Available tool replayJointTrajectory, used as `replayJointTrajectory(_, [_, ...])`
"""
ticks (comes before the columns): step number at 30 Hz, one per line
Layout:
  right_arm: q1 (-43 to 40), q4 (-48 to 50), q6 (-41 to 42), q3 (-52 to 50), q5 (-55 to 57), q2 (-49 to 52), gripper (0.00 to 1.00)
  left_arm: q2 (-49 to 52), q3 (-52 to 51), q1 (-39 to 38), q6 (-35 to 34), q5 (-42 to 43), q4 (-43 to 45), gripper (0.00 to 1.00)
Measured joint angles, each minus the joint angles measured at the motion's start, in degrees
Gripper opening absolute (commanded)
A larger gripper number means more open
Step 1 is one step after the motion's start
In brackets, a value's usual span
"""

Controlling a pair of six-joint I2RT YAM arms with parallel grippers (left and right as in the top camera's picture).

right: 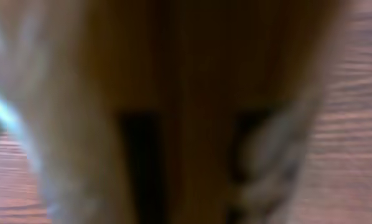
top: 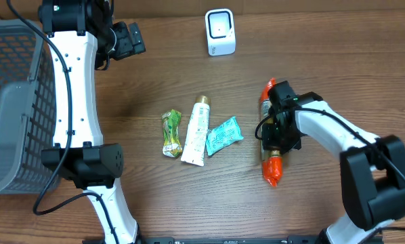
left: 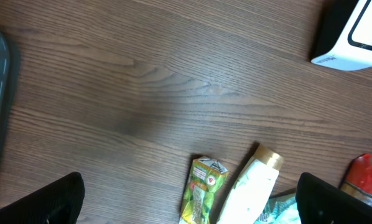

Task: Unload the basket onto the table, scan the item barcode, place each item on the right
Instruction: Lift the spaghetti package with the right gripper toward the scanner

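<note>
A long orange-red packet (top: 272, 168) lies on the wooden table at the right. My right gripper (top: 277, 132) sits over its middle, jaws drawn in on its sides. In the right wrist view the packet (right: 198, 74) fills the frame as a brown blur between two dark fingers (right: 138, 162). The white scanner (top: 220, 32) stands at the back centre and shows again as the scanner (left: 354, 34) in the left wrist view. My left gripper (top: 124, 41) hovers open at the back left, nothing between its fingers; in its own view the left gripper (left: 192, 200) looks down on the table.
A green packet (top: 171, 133), a white tube (top: 196, 132) and a teal packet (top: 223, 135) lie side by side mid-table. A grey mesh basket (top: 13, 102) stands at the left edge. The left arm's white links run along the basket's right side.
</note>
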Motion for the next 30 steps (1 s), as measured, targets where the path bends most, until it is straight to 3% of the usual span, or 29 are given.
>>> replayJointTrajectory(9, [-1.3, -5.4, 1.1, 4.5, -0.4, 1.1, 0.04, 0.0, 0.0, 0.0, 0.0, 0.0, 0.0, 1.0])
replayJointTrajectory(21, [-4.1, -12.2, -23.9, 22.1, -20.5, 1.3, 0.04, 0.0, 0.0, 0.0, 0.0, 0.0, 0.0, 1.0])
replayJointTrajectory(30, [-4.1, -8.1, -30.1, 22.8, -41.1, 1.3, 0.03, 0.0, 0.0, 0.0, 0.0, 0.0, 0.0, 1.0])
